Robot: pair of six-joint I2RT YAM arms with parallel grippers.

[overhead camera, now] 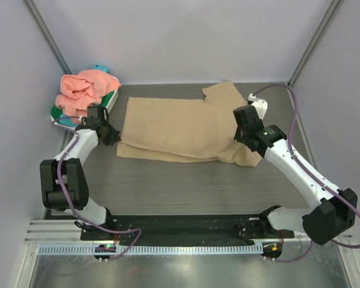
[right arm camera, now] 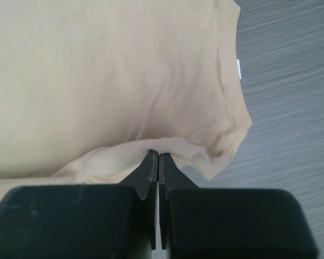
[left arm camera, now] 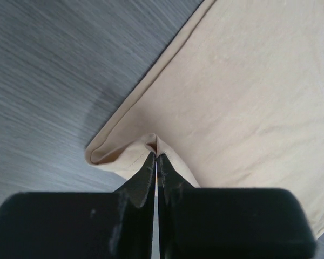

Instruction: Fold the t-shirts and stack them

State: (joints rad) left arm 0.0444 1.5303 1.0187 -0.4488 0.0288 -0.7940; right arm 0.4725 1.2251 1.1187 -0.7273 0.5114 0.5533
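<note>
Left wrist view: the left gripper (left arm camera: 156, 156) is fully closed on a small pucker at the hem corner of the tan t-shirt (left arm camera: 243, 91). Only a sliver of cloth sits between the tips. The rest of the shirt lies flat ahead of the fingers and to their right, and bare table (left arm camera: 48, 70) lies to their left.

Right wrist view: the right gripper (right arm camera: 155, 156) is likewise clamped shut on a thin ridge of the same shirt. A curved, stitched edge droops just right of the tips, and the flat body spreads ahead of them.

Probable faults:
1. Slip. Each pinch takes very little fabric, so a fast lift could pull the cloth free.
2. Skew. If the two arms travel unequally, the fold line would run crooked.
3. Drag. The shirt already lies in two layers, so the lower one may slide along the table and bunch.
4. Loose edge. The drooping part beside the right tips may tuck under the fold.

Count, from the top external view:
- tan t-shirt: one
- salmon-pink t-shirt (overhead camera: 84, 89): one
- green t-shirt (overhead camera: 59, 113): one
- teal t-shirt (overhead camera: 100, 68): one, barely visible

The last three are heaped together, close beside the left gripper.
</note>
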